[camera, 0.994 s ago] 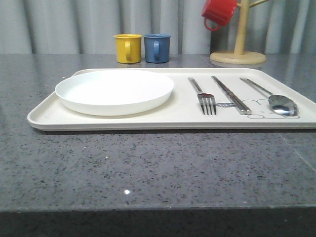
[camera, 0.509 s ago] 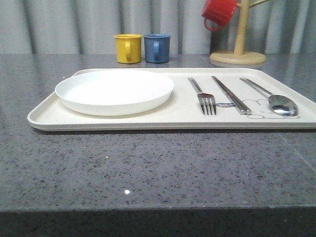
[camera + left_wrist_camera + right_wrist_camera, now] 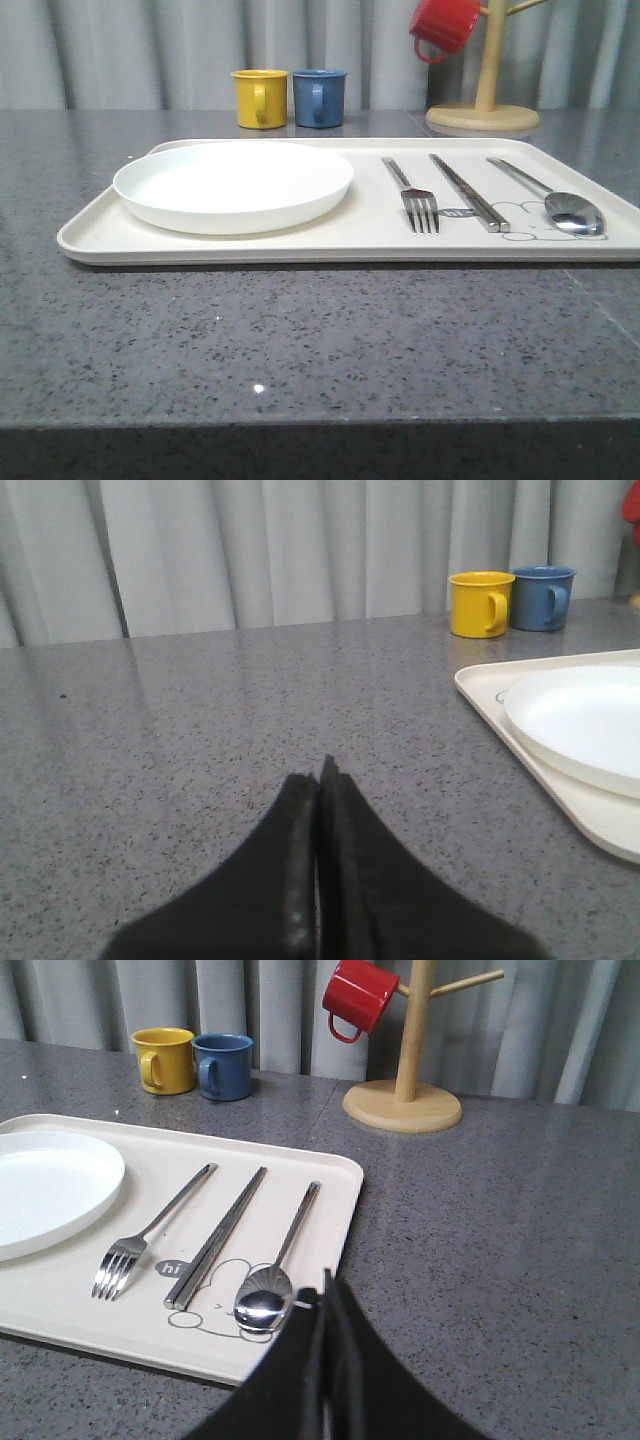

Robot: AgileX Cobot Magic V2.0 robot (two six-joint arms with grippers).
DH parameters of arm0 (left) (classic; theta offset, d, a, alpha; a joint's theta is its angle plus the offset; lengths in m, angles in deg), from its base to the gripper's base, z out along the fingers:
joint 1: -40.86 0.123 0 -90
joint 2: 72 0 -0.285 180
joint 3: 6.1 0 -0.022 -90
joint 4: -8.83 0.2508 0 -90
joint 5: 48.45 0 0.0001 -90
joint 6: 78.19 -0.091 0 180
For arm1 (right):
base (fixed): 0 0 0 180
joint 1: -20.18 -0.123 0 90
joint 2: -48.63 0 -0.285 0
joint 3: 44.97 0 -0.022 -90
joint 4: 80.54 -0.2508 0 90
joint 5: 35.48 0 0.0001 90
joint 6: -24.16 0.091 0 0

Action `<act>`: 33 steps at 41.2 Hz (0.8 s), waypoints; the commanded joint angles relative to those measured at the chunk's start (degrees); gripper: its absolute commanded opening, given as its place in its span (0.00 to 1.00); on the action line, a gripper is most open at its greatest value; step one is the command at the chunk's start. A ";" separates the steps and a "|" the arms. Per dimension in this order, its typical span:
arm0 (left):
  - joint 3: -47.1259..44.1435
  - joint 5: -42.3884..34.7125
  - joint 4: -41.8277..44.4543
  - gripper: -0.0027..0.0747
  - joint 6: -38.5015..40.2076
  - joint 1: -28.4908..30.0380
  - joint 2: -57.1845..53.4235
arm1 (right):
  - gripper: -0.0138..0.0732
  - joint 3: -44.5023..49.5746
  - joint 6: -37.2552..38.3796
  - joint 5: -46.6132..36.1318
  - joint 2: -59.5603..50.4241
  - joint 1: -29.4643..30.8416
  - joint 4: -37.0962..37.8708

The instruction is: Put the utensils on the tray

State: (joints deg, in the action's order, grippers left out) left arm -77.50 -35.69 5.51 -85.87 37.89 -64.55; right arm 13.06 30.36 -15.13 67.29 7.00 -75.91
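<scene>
My tray [image 3: 250, 245] is cream with a black line-drawn rabbit; the plate [image 3: 233, 185] is white. Mugs [image 3: 260, 97] are yellow, blue [image 3: 319, 96] and red [image 3: 444, 25].

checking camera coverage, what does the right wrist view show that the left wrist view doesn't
Right wrist view: the fork, chopsticks, spoon, the wooden mug stand with the whole red mug, and the right gripper, fingers shut.

Left wrist view: the left gripper, fingers shut over bare counter.

Both: tray, white plate, yellow mug, blue mug.
</scene>
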 commanded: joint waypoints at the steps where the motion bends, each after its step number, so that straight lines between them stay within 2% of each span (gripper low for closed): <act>1: -1.84 -8.21 -0.72 0.01 0.67 0.24 -1.20 | 0.03 -1.51 -0.57 -4.74 0.52 0.12 0.92; 7: -6.46 -14.30 -0.82 0.01 0.67 0.24 -1.20 | 0.03 -1.51 -0.57 -4.74 0.52 0.12 0.92; 33: -6.26 -13.11 -0.82 0.01 0.67 0.24 -1.20 | 0.03 -1.51 -0.57 -4.80 0.52 0.12 0.92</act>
State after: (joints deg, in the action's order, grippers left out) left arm -83.64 -43.64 5.31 -85.87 37.89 -64.55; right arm 13.06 30.36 -15.13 67.20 7.00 -75.91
